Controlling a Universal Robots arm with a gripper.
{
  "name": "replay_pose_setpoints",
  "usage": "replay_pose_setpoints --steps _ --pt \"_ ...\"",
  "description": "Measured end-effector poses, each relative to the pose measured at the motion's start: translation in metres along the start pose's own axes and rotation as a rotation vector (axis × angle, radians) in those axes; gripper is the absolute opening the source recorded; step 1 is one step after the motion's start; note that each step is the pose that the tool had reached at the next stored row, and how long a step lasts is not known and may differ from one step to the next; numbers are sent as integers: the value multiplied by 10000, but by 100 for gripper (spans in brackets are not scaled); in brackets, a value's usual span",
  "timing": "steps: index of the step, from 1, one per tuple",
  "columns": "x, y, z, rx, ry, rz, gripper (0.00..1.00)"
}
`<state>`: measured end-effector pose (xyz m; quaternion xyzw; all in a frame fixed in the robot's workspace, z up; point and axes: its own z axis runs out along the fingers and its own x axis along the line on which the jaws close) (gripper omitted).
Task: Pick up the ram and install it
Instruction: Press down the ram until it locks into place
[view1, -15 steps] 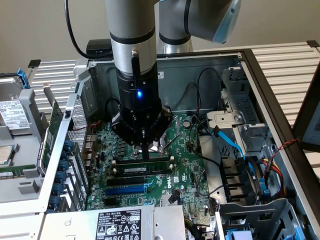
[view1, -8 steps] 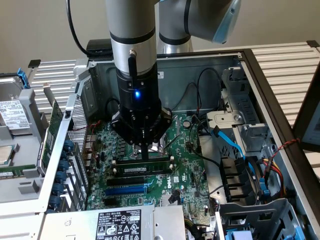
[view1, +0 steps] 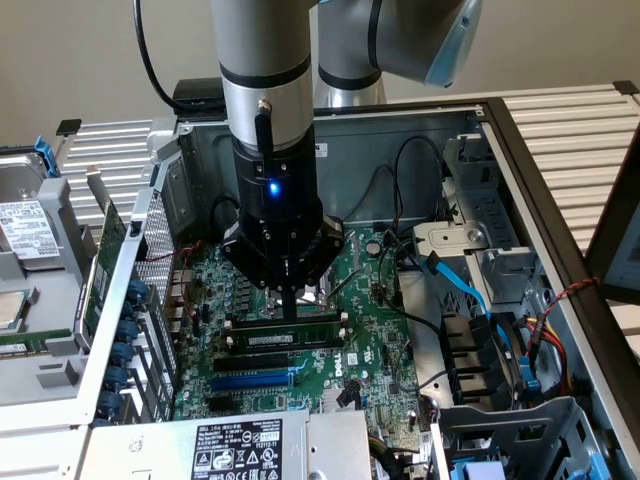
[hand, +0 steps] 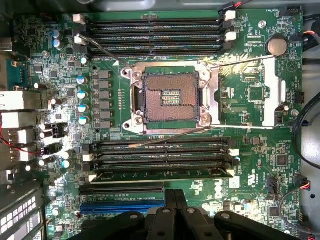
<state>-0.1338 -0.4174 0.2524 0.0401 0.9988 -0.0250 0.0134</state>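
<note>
At the exterior view's left stands a perforated metal cage wall (view1: 150, 255). Centre frame, the gripper (view1: 288, 305) hovers, black fingers closed together, above the ram (view1: 285, 339), a thin green stick already standing in its black slot; seating looks nearly finished. Right, blue cables (view1: 462, 285) curl, glossy.

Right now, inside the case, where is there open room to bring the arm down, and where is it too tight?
Most open: over the bare CPU socket, bordered by memory slot banks on two sides. Tight: the gripper sits over the ram by the blue slot. Crowded: cables and blue SATA lead toward the exterior view's right, and the card brackets on its left.
</note>
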Motion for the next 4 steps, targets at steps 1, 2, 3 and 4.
replay_pose_setpoints --steps 1,2,3,4 --pt "0 0 0 0 0 0 11" --pt "0 0 0 0 0 0 11" --pt "0 0 0 -1 0 0 11" --pt "0 0 0 -1 0 0 11"
